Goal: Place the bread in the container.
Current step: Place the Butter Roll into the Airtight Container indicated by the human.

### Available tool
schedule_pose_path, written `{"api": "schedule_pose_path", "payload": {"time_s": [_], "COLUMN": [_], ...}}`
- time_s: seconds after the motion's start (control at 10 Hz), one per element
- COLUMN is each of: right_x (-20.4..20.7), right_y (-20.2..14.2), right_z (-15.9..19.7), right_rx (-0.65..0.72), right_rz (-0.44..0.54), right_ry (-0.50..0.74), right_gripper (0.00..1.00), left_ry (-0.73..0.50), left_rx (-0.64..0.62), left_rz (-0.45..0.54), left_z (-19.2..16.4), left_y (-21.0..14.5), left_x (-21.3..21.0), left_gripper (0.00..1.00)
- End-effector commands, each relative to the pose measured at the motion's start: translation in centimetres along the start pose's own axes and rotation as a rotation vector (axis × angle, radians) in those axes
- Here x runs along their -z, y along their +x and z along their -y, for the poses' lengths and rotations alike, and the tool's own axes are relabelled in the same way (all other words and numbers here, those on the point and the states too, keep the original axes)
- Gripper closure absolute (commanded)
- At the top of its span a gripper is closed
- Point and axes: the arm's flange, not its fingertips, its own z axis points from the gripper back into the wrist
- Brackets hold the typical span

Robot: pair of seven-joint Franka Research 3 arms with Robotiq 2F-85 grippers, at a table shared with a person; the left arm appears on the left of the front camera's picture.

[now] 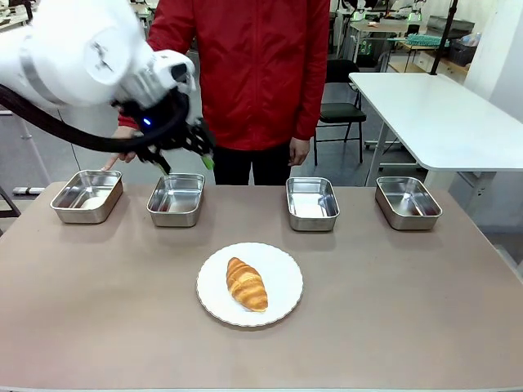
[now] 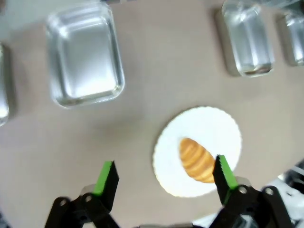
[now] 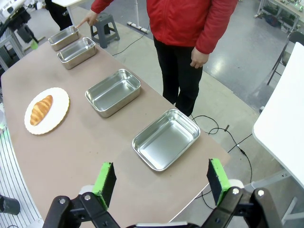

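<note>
left hand (image 1: pixel 188 163) wide open, empty | bread (image 1: pixel 247 283) on white plate (image 1: pixel 282 265), well apart from hand

The croissant (image 1: pixel 247 284) lies on the plate (image 1: pixel 282 265), mid-tabletop (image 1: pixel 409 310); 4 trays (image 1: pixel 313 224) stand in a row behind it.

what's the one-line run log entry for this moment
bread: on white plate, untouched | left fingers: open, empty, raised over table | right fingers: open, empty | person's hand: pointing at leftmost tray
</note>
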Motion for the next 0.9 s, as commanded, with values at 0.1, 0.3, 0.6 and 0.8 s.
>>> {"api": "schedule_pose_path", "payload": {"time_s": [0.1, 0.3, 0.6, 0.8], "right_x": [0.0, 0.0, 0.0, 0.0], "right_y": [0.1, 0.1, 0.1, 0.1], "right_z": [0.0, 0.0, 0.0, 0.0], "right_rx": [-0.005, -0.005, -0.005, -0.005], "right_rz": [0.008, 0.008, 0.008, 0.008], "right_ry": [0.004, 0.004, 0.004, 0.004], "right_gripper": [0.00, 0.00, 0.00, 0.00], "left_ry": [0.085, 0.126, 0.100, 0.108], "left_rx": [-0.226, -0.266, -0.334, -0.346], "left_rz": [-0.044, -0.073, -0.128, -0.152], "left_z": [4.9, 6.8, 8.0, 8.8], "left_y": [-3.8, -6.2, -9.7, -10.6], "left_x": [5.0, 7.1, 11.3, 12.9], "left_gripper": [0.00, 0.00, 0.00, 0.00]}}
